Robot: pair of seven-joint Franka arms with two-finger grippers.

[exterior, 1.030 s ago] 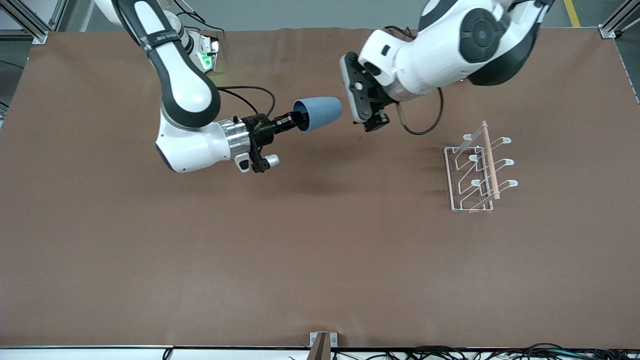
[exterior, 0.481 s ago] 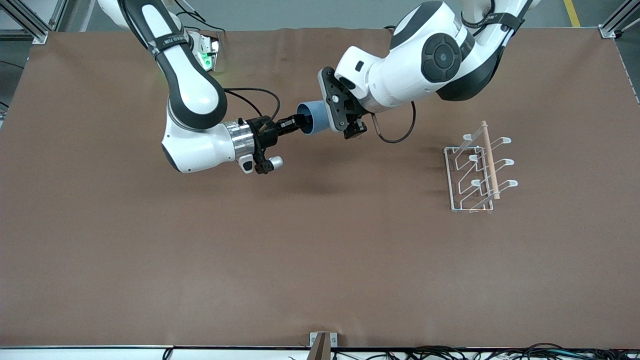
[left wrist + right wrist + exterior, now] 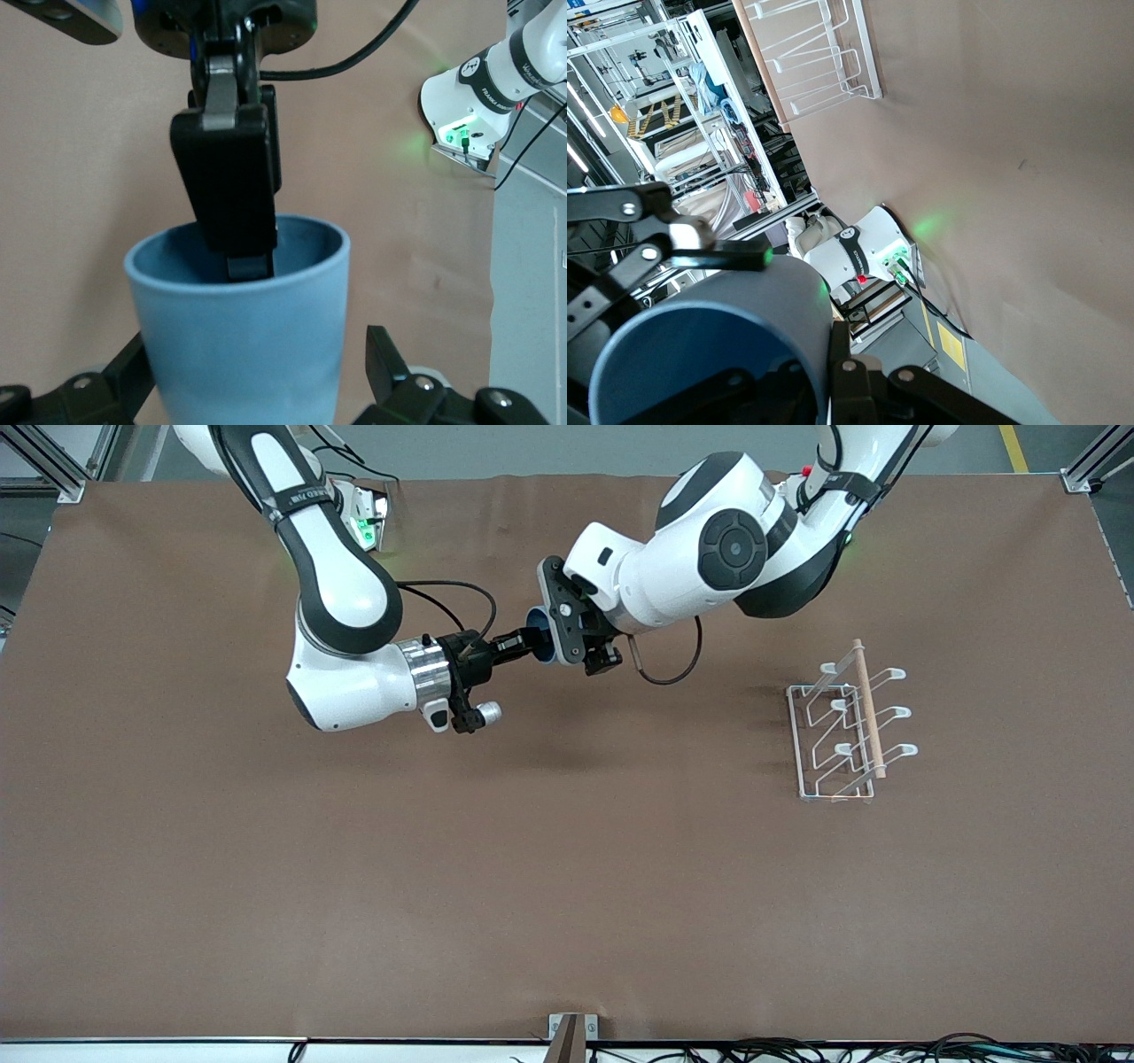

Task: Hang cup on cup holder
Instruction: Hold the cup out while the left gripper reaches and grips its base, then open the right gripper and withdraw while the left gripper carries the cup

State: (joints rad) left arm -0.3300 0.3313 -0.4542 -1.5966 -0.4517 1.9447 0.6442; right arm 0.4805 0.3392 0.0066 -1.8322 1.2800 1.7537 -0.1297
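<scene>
Toward the left arm's end of the table (image 3: 567, 886), nearer to the front camera than anything else in play: the cup holder (image 3: 846, 731), upright on its wire base, wooden rod (image 3: 867, 708) across the top, no cup on any prong.

Well apart from the cup holder, toward the right arm's end and up in the air over the middle of the table: the cup (image 3: 537, 622), lying sideways, mouth turned away from the cup holder. Pinched at the rim by the right hand (image 3: 244, 239), one finger down inside the mouth and the other against the outer wall. Flanked by the left hand (image 3: 558, 638), spread wide, one finger to each side of the body near the base, apart from the wall, no grip yet.

Looks like a handover in mid-air, with hanging not yet begun.

Probably light and stiff, matte plastic by the look of it, so a modest squeeze should do without denting. Slight taper and no handle, hence some risk of sliding out toward the narrow end under a loose hold. Best taken across the body, low toward the base, leaving the mouth free for a prong. Worth closing squarely on both sides before any release at the rim.
</scene>
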